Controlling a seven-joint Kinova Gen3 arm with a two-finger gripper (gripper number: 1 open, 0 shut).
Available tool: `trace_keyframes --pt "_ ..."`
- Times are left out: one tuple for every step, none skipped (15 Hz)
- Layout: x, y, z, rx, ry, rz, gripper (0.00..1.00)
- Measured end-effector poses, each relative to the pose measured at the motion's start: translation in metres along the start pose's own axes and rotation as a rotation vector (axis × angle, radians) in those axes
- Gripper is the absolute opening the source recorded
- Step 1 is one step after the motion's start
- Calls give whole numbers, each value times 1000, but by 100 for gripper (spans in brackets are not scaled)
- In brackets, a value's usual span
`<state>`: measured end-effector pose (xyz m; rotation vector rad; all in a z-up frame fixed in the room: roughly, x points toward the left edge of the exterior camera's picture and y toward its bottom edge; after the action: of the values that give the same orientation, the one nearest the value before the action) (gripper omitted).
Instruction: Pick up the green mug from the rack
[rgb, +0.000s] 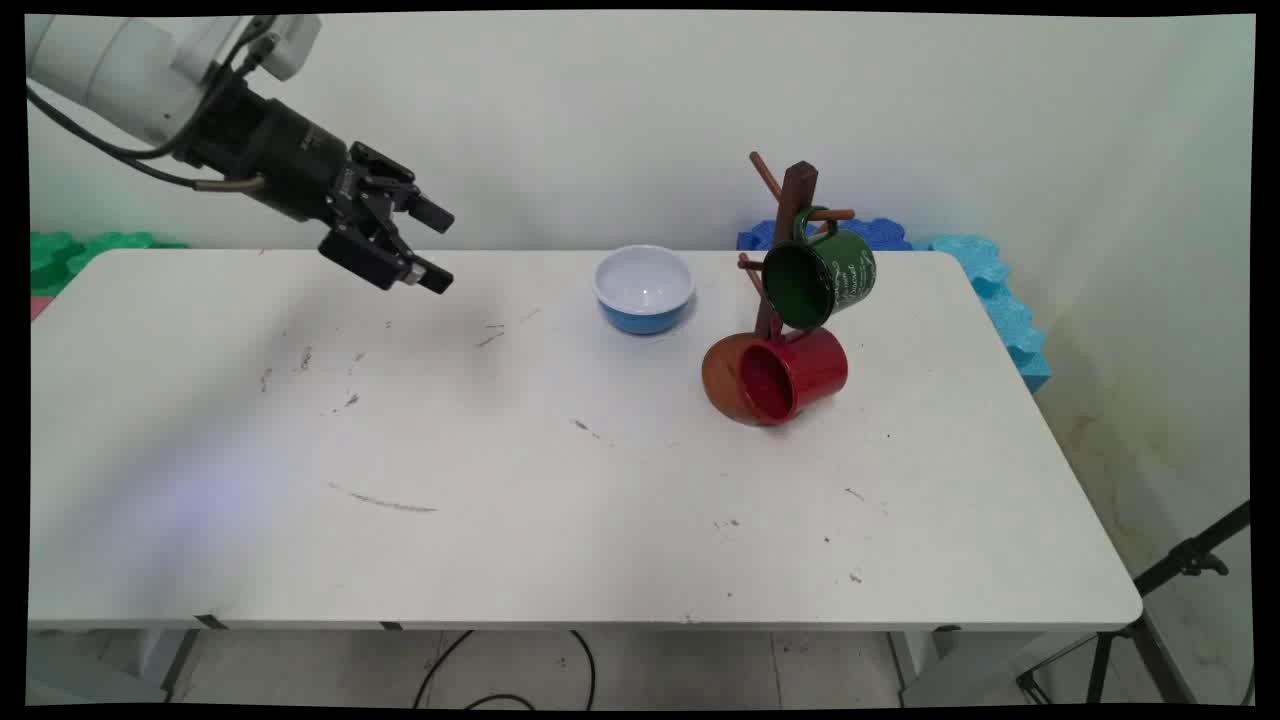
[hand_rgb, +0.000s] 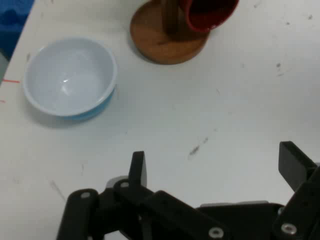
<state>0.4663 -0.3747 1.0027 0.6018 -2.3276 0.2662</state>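
Observation:
My gripper (rgb: 438, 248) hangs open above the table's far left part, holding nothing, its fingers pointing right toward the bowl. In the hand view the gripper (hand_rgb: 215, 165) shows two spread fingers (hand_rgb: 138, 167) over bare table. A blue bowl with a white inside (rgb: 644, 288) (hand_rgb: 70, 77) stands empty near the far edge, to the gripper's right. Beyond it a wooden mug tree (rgb: 785, 250) on a round base (hand_rgb: 167, 35) carries a green mug (rgb: 820, 278) on an upper peg and a red mug (rgb: 792, 374) (hand_rgb: 209, 12) low beside the base.
The white table (rgb: 560, 500) bears dark scuff marks. Green foam blocks (rgb: 70, 255) lie behind its far left corner, blue foam blocks (rgb: 990, 285) behind and along its far right. A black tripod (rgb: 1160, 620) stands on the floor at the right.

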Motion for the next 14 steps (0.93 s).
trace_keyframes --pt "2 3 3 8 6 0 100" --pt "4 6 7 19 14 1 100" --pt "6 9 11 29 21 1 100" --pt "9 13 16 44 31 2 100" --pt "12 16 21 57 38 3 100" --pt "14 19 26 71 44 2 100" --pt "16 22 31 87 50 2 100" --pt "18 25 36 105 54 4 100" --pt "20 28 41 120 58 6 100" --pt "22 31 46 138 61 6 100" --pt "24 35 51 154 66 6 100" --pt "26 37 56 166 70 5 100" --pt "29 41 62 178 76 3 100" --pt "32 43 67 186 81 1 100"
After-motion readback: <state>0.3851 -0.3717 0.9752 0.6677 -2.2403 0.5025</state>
